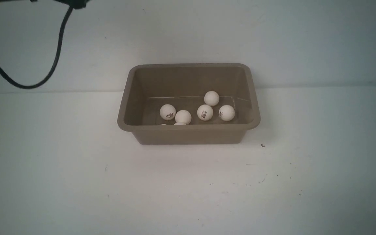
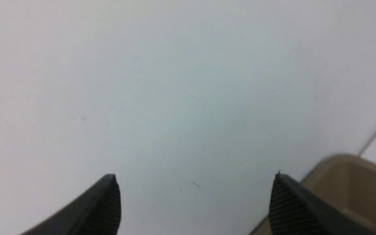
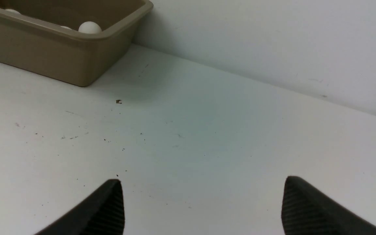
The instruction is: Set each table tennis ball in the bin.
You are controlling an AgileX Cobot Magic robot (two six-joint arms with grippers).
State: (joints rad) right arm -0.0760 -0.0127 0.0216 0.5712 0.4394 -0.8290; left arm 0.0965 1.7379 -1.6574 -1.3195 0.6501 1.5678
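Note:
The taupe bin (image 1: 188, 132) stands at the middle of the white table, against the back wall. Several white table tennis balls lie inside it; one (image 1: 167, 112) sits at its left, another (image 1: 211, 98) farther back, and some are partly hidden behind the near rim. In the left wrist view my left gripper (image 2: 194, 182) is open and empty, facing the pale wall, with a corner of the bin (image 2: 344, 169) beside one finger. In the right wrist view my right gripper (image 3: 202, 186) is open and empty over bare table, well away from the bin (image 3: 44, 55), where a ball (image 3: 90, 27) shows above the rim.
A black cable (image 1: 55, 55) hangs in a loop at the upper left of the front view. A small dark speck (image 1: 262, 145) lies on the table right of the bin. The wall stands right behind the bin.

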